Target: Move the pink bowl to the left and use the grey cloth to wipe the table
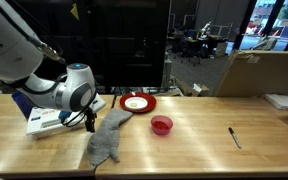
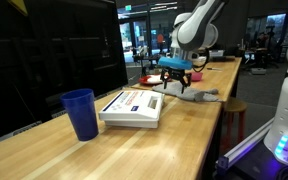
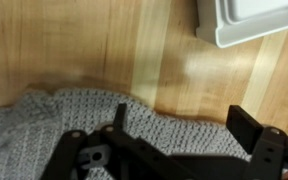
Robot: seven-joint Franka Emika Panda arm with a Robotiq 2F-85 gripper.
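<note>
The pink bowl (image 1: 161, 125) stands on the table (image 1: 199, 150), right of the grey cloth (image 1: 106, 137) and apart from it. The crumpled cloth runs from the table's front edge up toward the red plate. My gripper (image 1: 90, 121) hangs just above the cloth's upper left part, open, with nothing between its fingers. In the wrist view the knitted grey cloth (image 3: 44, 125) fills the lower part under my gripper (image 3: 182, 128), and the two dark fingers (image 3: 246, 128) stand wide apart. In an exterior view my gripper (image 2: 176, 80) hovers over the cloth (image 2: 201, 95).
A red plate with a white centre (image 1: 137, 102) lies behind the cloth. A white printed box (image 1: 44, 120) sits left of my gripper, its corner (image 3: 249, 20) close by. A blue cup (image 2: 81, 113) stands beyond the box. A black pen (image 1: 234, 137) lies at the right.
</note>
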